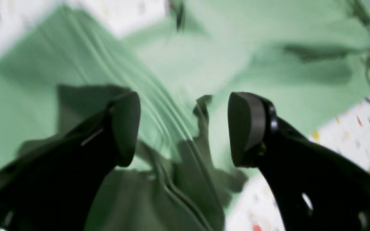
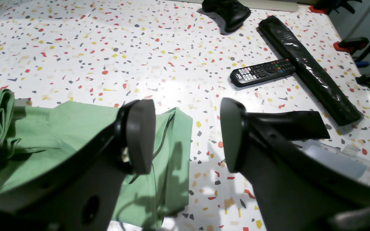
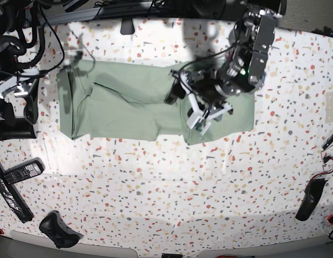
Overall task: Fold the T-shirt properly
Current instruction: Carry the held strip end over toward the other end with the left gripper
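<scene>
Lying spread on the speckled table point(image 3: 156, 183), T-shirt point(image 3: 123, 102) sitting right under the left gripper point(image 1: 184, 128), jaws gaping wide, seemingly gripping nothing, blurry though, right gripper point(image 2: 188, 136) hovering apart beside its edge

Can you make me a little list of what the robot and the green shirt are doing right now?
shirt: green T-shirt lying long and partly folded on the speckled table
left gripper: open, above the shirt, holding nothing
right gripper: open, over the shirt's edge, holding nothing
also on table: remote control, long black bar in plastic, black game controller
</scene>
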You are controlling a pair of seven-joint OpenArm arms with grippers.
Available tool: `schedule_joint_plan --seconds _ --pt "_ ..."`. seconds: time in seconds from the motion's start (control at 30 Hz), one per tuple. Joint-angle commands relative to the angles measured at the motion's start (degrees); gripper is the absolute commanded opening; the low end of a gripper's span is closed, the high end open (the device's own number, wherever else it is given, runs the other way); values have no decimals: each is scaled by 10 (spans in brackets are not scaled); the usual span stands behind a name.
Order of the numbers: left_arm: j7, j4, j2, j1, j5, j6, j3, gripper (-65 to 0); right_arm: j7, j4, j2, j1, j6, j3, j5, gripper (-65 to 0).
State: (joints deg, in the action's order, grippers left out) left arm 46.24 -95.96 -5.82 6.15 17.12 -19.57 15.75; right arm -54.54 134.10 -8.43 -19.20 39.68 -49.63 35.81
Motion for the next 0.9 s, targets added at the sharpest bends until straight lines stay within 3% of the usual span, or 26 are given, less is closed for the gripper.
schedule_joint_plan --seconds 0.0,0.1,0.23,0.43,0.6,0.77,0.87 --pt "-28 -12 4 2 22 -3 1 -253 16 9 -7 3 3 -2 15 -338" --pt "-47 -12 11 24 73 -4 10 -253 16 9 -6 3 3 -2 40 -338" --pt "-43 -12 35 27 81 -6 47 -253 16 9 -6 3 3 -2 65 -338" --pt "-18 -12 52 16 125 -9 138 -253 16 9 -6 3 3 -2 64 -338" --pt "3 -12 50 -32 123 -8 150 -253 24 5 -7 3 3 -2 47 -338" --pt "48 -12 50 -85 118 -8 150 -253 68 -107 -15 6 3 -2 -21 -334" --pt "47 -12 50 -103 103 -8 150 -253 90 -201 -31 31 3 -2 -27 -279"
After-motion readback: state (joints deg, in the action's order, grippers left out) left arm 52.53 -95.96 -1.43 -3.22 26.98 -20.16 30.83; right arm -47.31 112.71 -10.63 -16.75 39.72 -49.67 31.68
